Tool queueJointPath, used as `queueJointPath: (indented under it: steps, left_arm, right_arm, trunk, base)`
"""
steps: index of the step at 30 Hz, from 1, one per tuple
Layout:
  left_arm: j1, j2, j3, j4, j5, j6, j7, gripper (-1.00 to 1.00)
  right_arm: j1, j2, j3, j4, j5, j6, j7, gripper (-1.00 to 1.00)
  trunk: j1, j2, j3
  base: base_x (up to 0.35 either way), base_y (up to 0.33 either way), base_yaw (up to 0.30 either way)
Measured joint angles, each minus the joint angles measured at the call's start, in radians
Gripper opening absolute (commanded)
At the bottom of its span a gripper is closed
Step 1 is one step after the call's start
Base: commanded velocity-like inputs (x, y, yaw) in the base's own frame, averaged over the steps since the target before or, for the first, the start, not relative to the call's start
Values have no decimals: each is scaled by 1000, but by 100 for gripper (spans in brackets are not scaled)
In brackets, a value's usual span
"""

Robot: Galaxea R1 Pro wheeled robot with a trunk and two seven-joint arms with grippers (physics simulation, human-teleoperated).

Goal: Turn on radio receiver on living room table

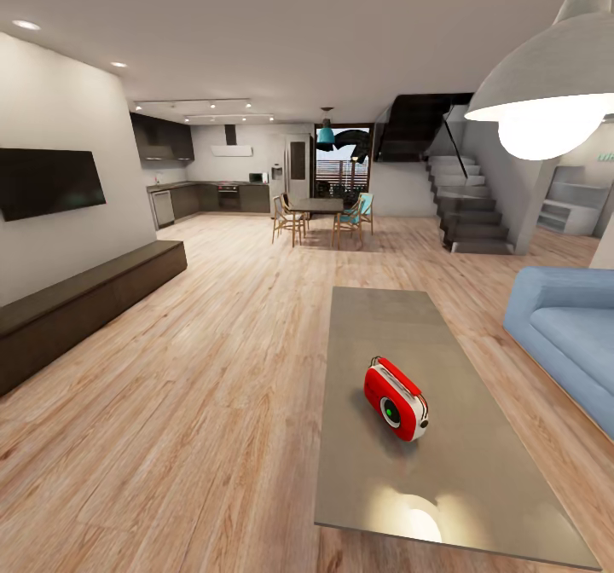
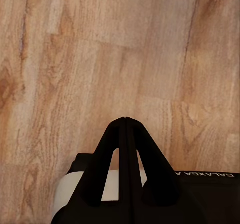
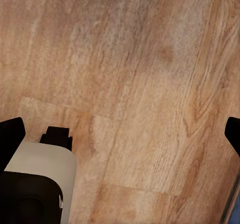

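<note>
Light wood plank flooring is stretching across the open living room I am looking over, with a blue sofa at the right and a white dome pendant lamp overhead. The small red rounded radio receiver is lying on the long low grey coffee table, about midway across its width and nearer its closer end. My left gripper is hanging over floorboards, fingertips pressed together, empty. My right gripper is spreading wide, gripping nothing.
</note>
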Motion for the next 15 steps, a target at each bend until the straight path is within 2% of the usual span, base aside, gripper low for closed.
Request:
queueJointPath:
  steps: [15]
  left_arm:
    - [0,-2,0,0,0,0,0,-100]
  right_arm:
    - [0,0,0,0,0,1,0,100]
  trunk:
    - [0,0,0]
  base:
    - [0,0,0]
